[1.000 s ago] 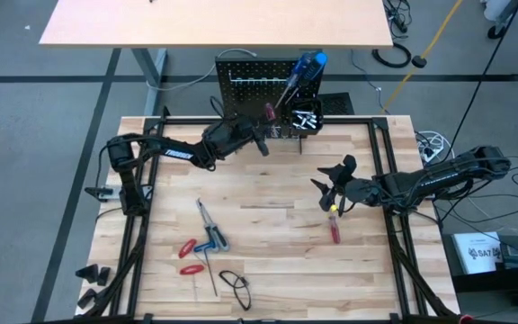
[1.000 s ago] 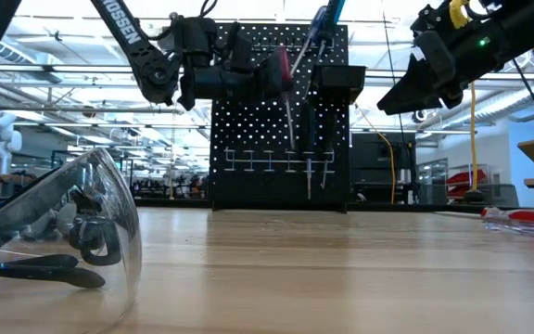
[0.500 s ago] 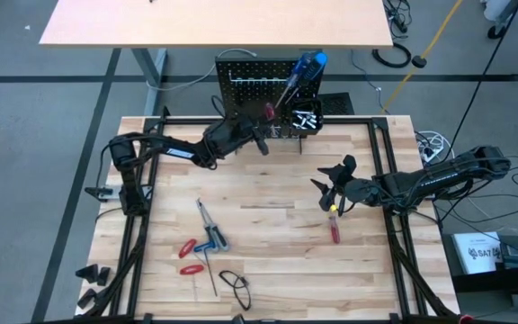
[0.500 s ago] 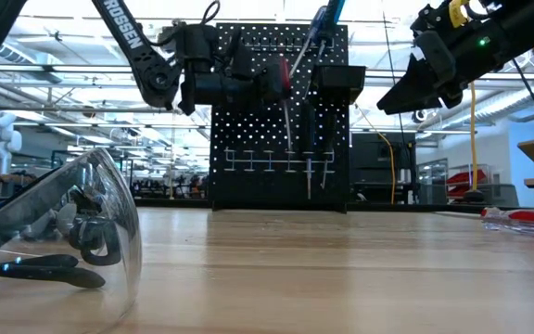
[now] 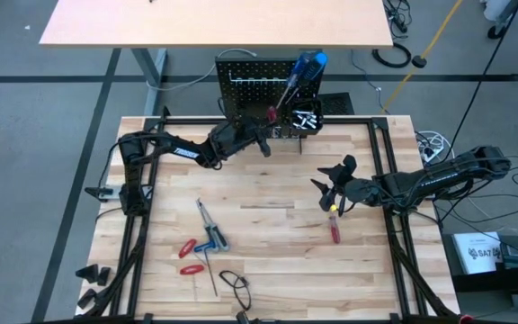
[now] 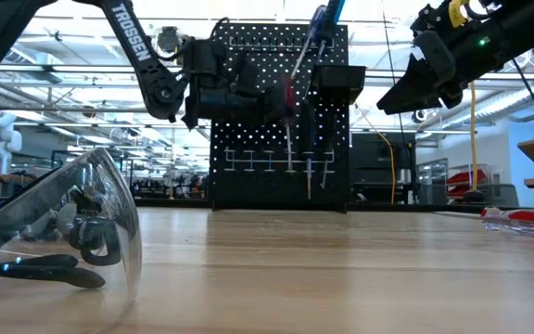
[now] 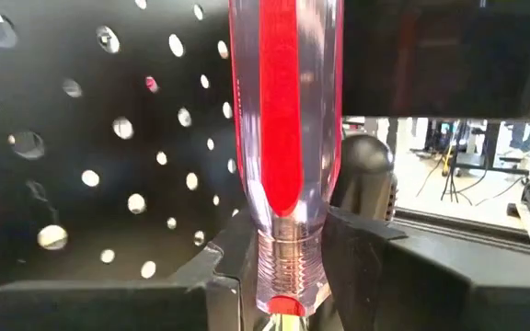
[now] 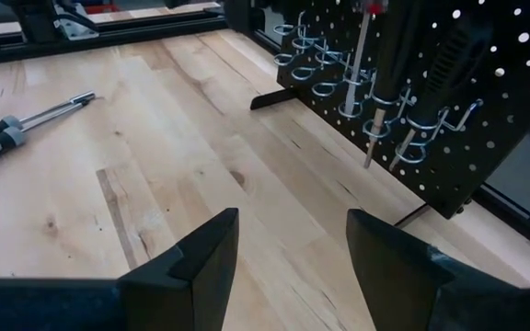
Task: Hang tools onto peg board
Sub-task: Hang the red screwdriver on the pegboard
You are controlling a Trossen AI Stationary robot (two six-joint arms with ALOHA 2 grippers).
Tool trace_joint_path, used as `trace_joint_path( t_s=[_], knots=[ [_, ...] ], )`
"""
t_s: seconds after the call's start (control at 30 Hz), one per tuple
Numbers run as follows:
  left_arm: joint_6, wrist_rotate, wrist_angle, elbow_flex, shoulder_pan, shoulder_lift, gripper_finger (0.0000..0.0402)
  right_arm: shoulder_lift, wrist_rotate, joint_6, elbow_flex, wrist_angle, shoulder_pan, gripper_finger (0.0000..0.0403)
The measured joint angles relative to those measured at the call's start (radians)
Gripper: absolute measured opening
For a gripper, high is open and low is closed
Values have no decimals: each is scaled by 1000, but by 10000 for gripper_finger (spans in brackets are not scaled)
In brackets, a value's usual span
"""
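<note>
Pale wooden planks made up the table (image 5: 268, 225), with grey floor around it and a workshop hall visible beyond in the low view. At the far edge stood the peg board (image 5: 257, 79), upright on its stand, a blue-handled screwdriver (image 5: 306, 67) already leaning against its top right.

The left gripper (image 6: 276, 96) was up against the board's face, pinching a red-handled screwdriver (image 7: 285, 138) at the base of its clear handle. In the low view that tool's long axis ran nearly vertical, tip down, its shaft (image 6: 288, 144) pointing toward the row of ring hooks (image 6: 269, 162) directly below it. That was the relation the next move would turn on: the shaft had to drop straight down through a ring, so the tip needed to sit just above one ring and not beside it. Whether the tip was already inside a ring was hard to judge from these views; it seemed to hang close above or at the row. The black bin (image 6: 341, 82) sat just to the right, leaving little sideways room there, while the board to the left was open.

The right gripper (image 8: 291, 241) hovered mid-table with its fingers spread and empty, well apart from the board. Just beside it lay another red screwdriver (image 5: 334, 225), its axis running toward the near edge. Red T-handled hex keys and thin metal rods (image 5: 207, 261) lay near the front left, nearer the left arm's side.
</note>
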Motion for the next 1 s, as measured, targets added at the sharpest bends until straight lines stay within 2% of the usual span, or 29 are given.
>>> trace_joint_path(
  t_s=[0.2,0.53,1.0],
  knots=[
    [-23,-1,-35,44,-3,51,95,0,0,0,0,1,0,194],
    [-84,-30,-153,47,-5,50,99,0,-1,-7,0,-1,0,194],
    [-98,-32,-190,47,-23,50,171,0,-3,-7,0,-1,0,194]
  ],
)
